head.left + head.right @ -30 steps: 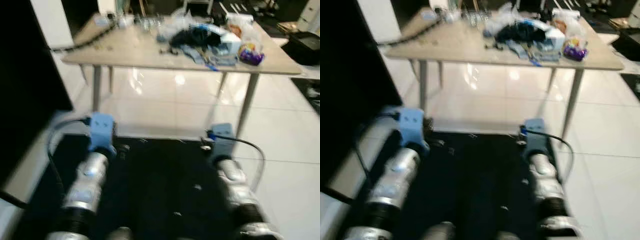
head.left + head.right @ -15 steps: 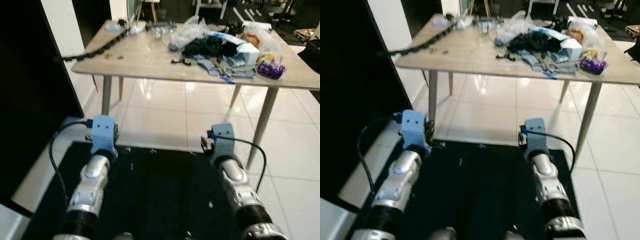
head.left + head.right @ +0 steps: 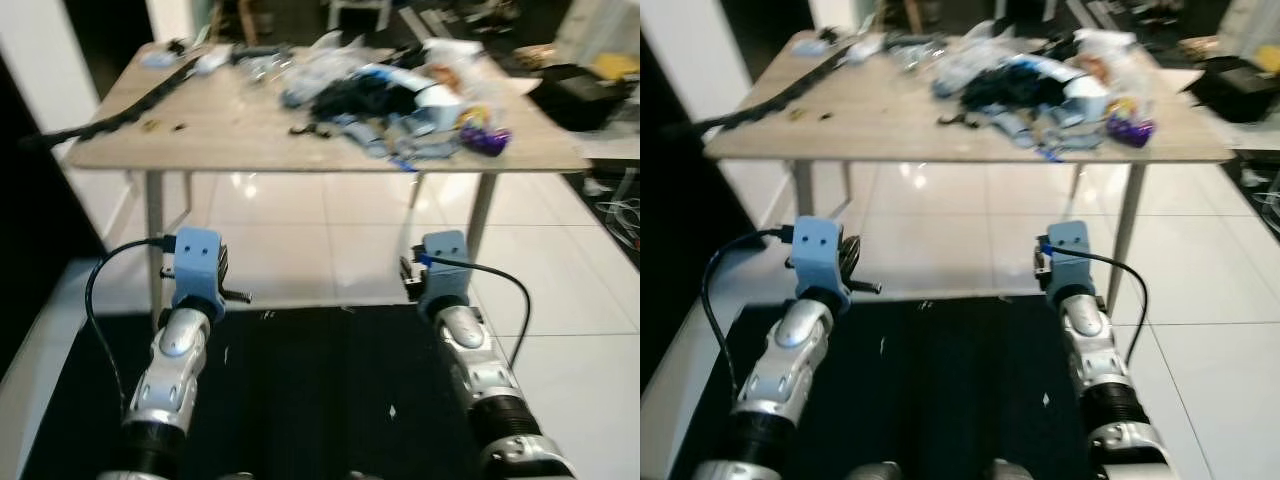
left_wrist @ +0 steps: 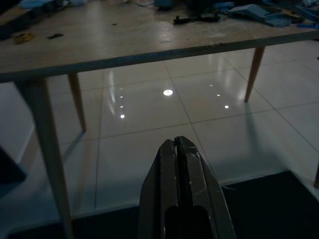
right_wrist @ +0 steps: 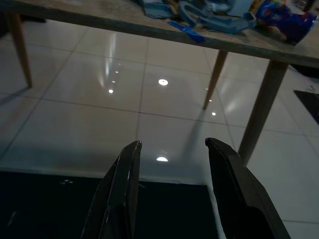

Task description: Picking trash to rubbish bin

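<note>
I stand short of the tabletop (image 3: 230, 130), both arms held forward over a black mat (image 3: 300, 390) on the white tiled floor (image 3: 560, 290). My left tool (image 4: 178, 145) has its two fingers pressed together with nothing between them; my right tool (image 5: 172, 149) has its fingers spread apart and empty. Both point nearly level toward the table, a little above the height of its top, well apart from any trash.

The trash lies in a heap (image 3: 390, 100) on the far right part of the tabletop: clear plastic wrap, dark cloth-like stuff, blue scraps (image 5: 219, 22) near the front edge and a purple packet (image 3: 485, 140) at the right end. A black cable chain (image 3: 110, 110) runs along the left side; I judge that is not trash. A dark box (image 3: 575, 90) sits past the right end of the table; whether it is the bin I cannot tell.

The step, as I judge it, is the approach. To do it well I should close in squarely toward the right half, keep the arms above the edge while reaching, and go first for a loose front piece such as the blue scraps or the packet, with the right tool, which is nearer and ready spread.
</note>
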Robot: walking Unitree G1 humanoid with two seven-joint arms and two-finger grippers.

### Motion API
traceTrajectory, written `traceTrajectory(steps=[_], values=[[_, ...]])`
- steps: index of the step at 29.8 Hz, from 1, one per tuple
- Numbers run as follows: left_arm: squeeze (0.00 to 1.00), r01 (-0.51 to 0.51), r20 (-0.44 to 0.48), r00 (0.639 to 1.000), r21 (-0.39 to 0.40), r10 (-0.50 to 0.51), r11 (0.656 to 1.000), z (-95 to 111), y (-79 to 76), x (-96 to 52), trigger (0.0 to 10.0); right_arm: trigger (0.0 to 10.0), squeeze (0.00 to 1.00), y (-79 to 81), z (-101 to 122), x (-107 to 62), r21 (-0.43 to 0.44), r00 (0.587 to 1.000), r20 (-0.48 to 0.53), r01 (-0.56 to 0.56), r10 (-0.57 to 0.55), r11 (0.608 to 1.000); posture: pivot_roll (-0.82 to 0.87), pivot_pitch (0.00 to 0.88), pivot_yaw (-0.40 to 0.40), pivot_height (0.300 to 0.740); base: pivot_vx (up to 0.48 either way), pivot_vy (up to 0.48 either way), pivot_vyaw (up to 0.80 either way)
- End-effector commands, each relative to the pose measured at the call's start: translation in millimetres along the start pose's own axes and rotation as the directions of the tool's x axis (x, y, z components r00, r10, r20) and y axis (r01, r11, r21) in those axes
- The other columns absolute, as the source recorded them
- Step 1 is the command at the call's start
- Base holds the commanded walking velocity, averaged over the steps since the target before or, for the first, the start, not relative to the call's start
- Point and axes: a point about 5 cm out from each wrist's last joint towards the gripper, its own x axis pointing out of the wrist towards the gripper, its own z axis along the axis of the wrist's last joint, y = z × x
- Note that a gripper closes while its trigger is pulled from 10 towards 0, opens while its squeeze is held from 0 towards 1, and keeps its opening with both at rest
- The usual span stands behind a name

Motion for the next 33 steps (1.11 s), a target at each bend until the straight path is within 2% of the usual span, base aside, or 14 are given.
traceTrajectory(steps=[1, 5, 13, 17, 22, 24, 33], values=[[0.0, -0.019, -0.011, 1.0, 0.011, 0.019, 1.0, -2, 6.2, -1.5, 10.0, 10.0, 0.0, 5.7, 4, 2.0, 0.015, 1.0, 0.009, -0.01, 0.01, 1.0, 0.03, 0.019, -0.016, 0.74, 0.311, 0.0, 0.0], [0.0, -0.02, -0.006, 1.0, 0.01, 0.02, 1.0, 0, 6.5, -0.6, 10.0, 10.0, 0.0, 2.7, 9, 4.0, 0.014, 1.0, 0.024, -0.003, 0.003, 1.0, 0.03, 0.022, -0.016, 0.74, 0.311, 0.0, 0.0], [0.0, -0.024, 0.012, 1.0, 0.006, 0.024, 1.0, 8, 6.1, 3.0, 10.0, 10.0, 0.0, -2.1, 33, 10.7, -0.015, 0.994, 0.107, -0.004, 0.005, 1.0, 0.03, 0.023, -0.018, 0.74, 0.311, 0.0, 0.0], [0.0, -0.024, 0.021, 0.999, 0.004, 0.024, 1.0, 11, 6.5, 3.9, 10.0, 10.0, 0.0, -3.0, 44, 13.3, 0.005, 0.989, 0.145, -0.004, 0.003, 1.0, 0.03, 0.023, -0.017, 0.74, 0.311, 0.0, 0.0], [0.0, -0.025, 0.03, 0.999, 0.002, 0.025, 1.0, 13, 6.7, 4.9, 10.0, 10.0, 0.0, -0.8, 51, 13.9, 0.011, 0.984, 0.176, -0.025, 0.023, 1.0, 0.03, 0.023, -0.017, 0.74, 0.311, 0.0, 0.0], [0.0, -0.019, 0.047, 0.999, 0.01, 0.018, 1.0, 18, 5.6, 6.6, 10.0, 10.0, 0.0, 8.3, 59, 12.2, 0.008, 0.973, 0.217, -0.086, 0.083, 0.996, 0.03, 0.023, -0.018, 0.74, 0.311, 0.0, 0.0], [0.0, -0.015, 0.058, 0.998, 0.007, 0.015, 1.0, 22, 4.0, 7.6, 10.0, 10.0, 0.0, 12.9, 61, 11.3, 0.001, 0.968, 0.228, -0.109, 0.106, 0.994, 0.03, 0.025, -0.017, 0.74, 0.311, 0.0, 0.0]])
